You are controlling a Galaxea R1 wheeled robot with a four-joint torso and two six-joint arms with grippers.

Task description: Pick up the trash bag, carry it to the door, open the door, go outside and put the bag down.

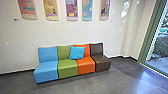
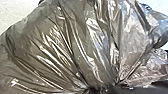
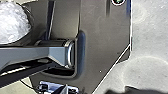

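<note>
The dark, shiny plastic trash bag [image 2: 62, 42] spreads across the left wrist view. Its folds run together into a tight gather, where my left gripper [image 2: 101, 89] is shut on it. Whether the bag touches the floor I cannot tell. On the right of the head view stands tall glass in a green frame [image 1: 148, 41], with daylight and plants behind it; whether it is a door is unclear.
A row of seats, blue [image 1: 46, 72], green, orange and brown, stands against the white wall [image 1: 75, 32], with a bright blue cushion [image 1: 76, 52] on it. Colourful panels hang above. Grey floor [image 1: 120, 80] stretches in front of the seats and towards the glass.
</note>
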